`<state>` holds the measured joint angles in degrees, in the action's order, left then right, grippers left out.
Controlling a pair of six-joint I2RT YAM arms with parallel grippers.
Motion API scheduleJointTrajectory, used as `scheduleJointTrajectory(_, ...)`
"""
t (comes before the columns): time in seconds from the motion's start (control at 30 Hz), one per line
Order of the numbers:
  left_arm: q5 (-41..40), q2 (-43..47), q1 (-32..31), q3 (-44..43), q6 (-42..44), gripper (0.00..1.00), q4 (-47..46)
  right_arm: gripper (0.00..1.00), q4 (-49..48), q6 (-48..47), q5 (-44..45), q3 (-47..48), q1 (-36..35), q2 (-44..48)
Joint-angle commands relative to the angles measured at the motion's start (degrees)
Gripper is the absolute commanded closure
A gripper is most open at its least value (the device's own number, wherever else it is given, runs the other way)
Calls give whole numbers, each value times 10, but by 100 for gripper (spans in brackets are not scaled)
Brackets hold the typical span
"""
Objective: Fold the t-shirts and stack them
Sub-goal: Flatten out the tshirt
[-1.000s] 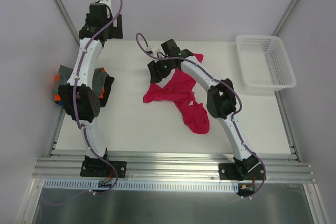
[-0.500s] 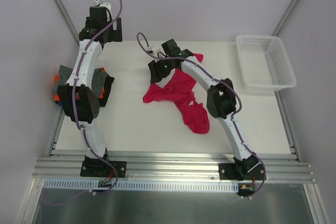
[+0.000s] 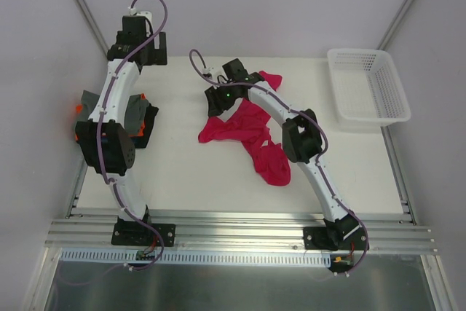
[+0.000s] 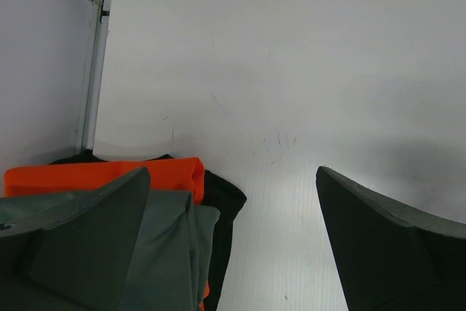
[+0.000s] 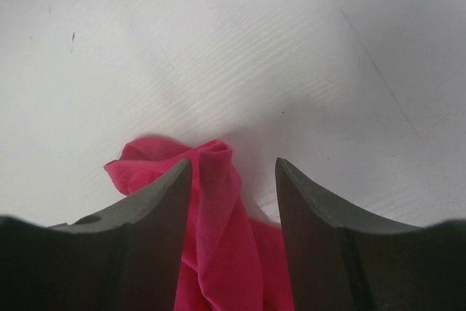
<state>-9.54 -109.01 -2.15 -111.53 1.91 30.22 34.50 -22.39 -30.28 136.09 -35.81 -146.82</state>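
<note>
T-shirts sit in two places on the white table [image 3: 175, 172]. One is a crumpled magenta-red t-shirt [image 3: 240, 125]; the others are a folded stack [image 3: 142, 116].

The magenta-red t-shirt lies loose near the middle of the table, and its lowest lobe is the part closest to the arm bases. From there it runs up and away in wrinkled folds, and the right arm crosses over it.

Well to the left of the magenta-red t-shirt, at the table's left edge, the folded stack lies partly hidden under the left arm. The left wrist view shows an orange layer [image 4: 109, 176], a grey one [image 4: 171, 245] and a black one [image 4: 226, 209].

At the far left part of the magenta-red t-shirt the right gripper [image 5: 233, 172] points down at the cloth. Its jaws are half wide, with a raised ridge of the fabric [image 5: 218, 245] between them. The ridge lies against one finger and is clear of the other, so it is not pinched.

Right of the magenta-red t-shirt and somewhat farther back, a white lattice basket [image 3: 397, 85] stands at the table's right edge.

Farthest back, left of the magenta-red t-shirt and beyond the stack, the left gripper [image 4: 233, 171] hangs in the air. Its jaws are spread wide and hold nothing.
</note>
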Motion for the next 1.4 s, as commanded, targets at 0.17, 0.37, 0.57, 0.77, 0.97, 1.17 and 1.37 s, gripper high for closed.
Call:
scheduleJointTrajectory(0.17, -15, 62, 6, 29, -2, 1, -12, 65, -24, 10, -4, 29, -10, 2)
scheduleJointTrajectory(0.37, -7, 57, 6, 25, -8, 1, -12, 98, -25, 11, 11, 31, -8, 6)
scheduleJointTrajectory(0.57, -5, 55, 6, 21, -8, 1, -12, 99, -2, 4, 28, 37, 5, 31)
scheduleJointTrajectory(0.77, 60, 28, 7, 32, -17, 1, -12, 99, 25, -80, 101, -39, 42, 200)
scheduleJointTrajectory(0.97, 202, -38, -7, -2, -17, 6, -12, 99, 112, -116, 189, 6, 64, 292)
scheduleJointTrajectory(1.17, 329, -126, -26, -93, -16, 11, -12, 99, 160, -150, 296, -19, 58, 407)
scheduleJointTrajectory(1.37, 431, -255, -40, -246, -37, 8, -17, 99, 227, -274, 433, -86, 13, 509)
